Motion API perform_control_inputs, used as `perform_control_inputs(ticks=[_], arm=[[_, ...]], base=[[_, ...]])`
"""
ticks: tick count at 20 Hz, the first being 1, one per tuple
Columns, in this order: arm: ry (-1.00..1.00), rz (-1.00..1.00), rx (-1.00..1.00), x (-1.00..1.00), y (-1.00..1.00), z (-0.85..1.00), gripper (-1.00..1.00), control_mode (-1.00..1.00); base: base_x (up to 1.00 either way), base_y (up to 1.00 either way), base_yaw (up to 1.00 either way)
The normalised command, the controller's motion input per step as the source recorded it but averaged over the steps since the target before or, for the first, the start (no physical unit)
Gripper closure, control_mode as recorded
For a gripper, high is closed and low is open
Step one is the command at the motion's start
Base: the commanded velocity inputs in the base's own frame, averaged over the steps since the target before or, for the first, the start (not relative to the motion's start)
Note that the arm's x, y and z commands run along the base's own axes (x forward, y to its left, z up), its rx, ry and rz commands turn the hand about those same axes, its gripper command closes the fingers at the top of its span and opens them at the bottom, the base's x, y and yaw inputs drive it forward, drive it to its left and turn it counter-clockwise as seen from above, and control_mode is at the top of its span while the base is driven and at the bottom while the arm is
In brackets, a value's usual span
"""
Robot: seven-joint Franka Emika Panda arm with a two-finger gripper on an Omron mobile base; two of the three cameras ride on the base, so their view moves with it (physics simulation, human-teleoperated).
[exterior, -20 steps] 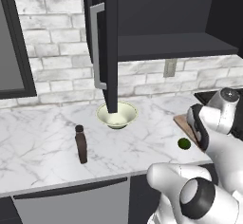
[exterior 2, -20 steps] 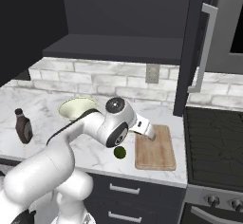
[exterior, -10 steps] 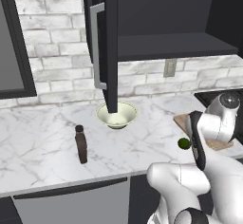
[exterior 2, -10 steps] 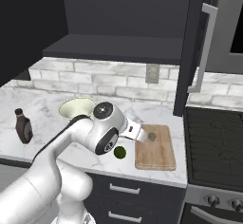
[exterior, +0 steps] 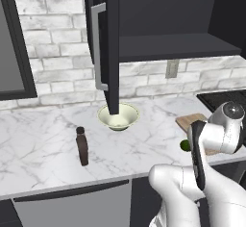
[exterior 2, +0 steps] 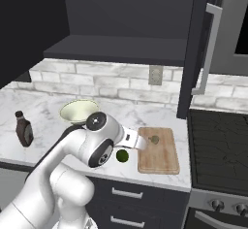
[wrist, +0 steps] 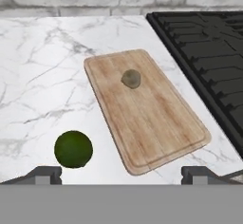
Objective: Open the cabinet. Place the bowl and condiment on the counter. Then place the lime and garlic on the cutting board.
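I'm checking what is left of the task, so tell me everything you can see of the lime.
The lime is a small, smooth, dark-green ball, whole and unmarked. It rests on the white marble counter, just off the cutting board's long edge and not touching it, near the counter's front. Nothing grips it; the open gripper hangs above.

A kitchen: marble counter (exterior: 38, 134), stove (wrist: 209, 42) (black grates), wall cabinet (exterior: 158, 19), brick backsplash (exterior: 53, 43).

Dark-green round lime (wrist: 73, 149) on white grey-veined marble counter (wrist: 42, 71); tan-brown garlic lump (wrist: 131, 79) on light-brown wood-grain cutting board (wrist: 152, 118). Cream bowl (exterior: 118, 116), dk-brown bottle (exterior: 82, 146), black cabinet (exterior: 163, 19) w/ silver handle.
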Motion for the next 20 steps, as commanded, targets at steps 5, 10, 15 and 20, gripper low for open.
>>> perform_control_inputs(ticks=[5, 10, 15, 20], arm=[[0.08, 0.17, -0.1, -0.12, 0.2, 0.0, -1.0, -1.0], [0.15, 0.14, -0.07, -0.19, 0.17, 0.0, -1.0, -1.0], [0.05, 0.06, 0.0, -0.26, 0.09, 0.02, -1.0, -1.0], [0.0, 0.0, 0.0, -0.32, 0.06, 0.1, -1.0, -1.0]], base=[[0.0, 0.0, 0.0], [0.0, 0.0, 0.0], [0.0, 0.0, 0.0], [0.0, 0.0, 0.0]])
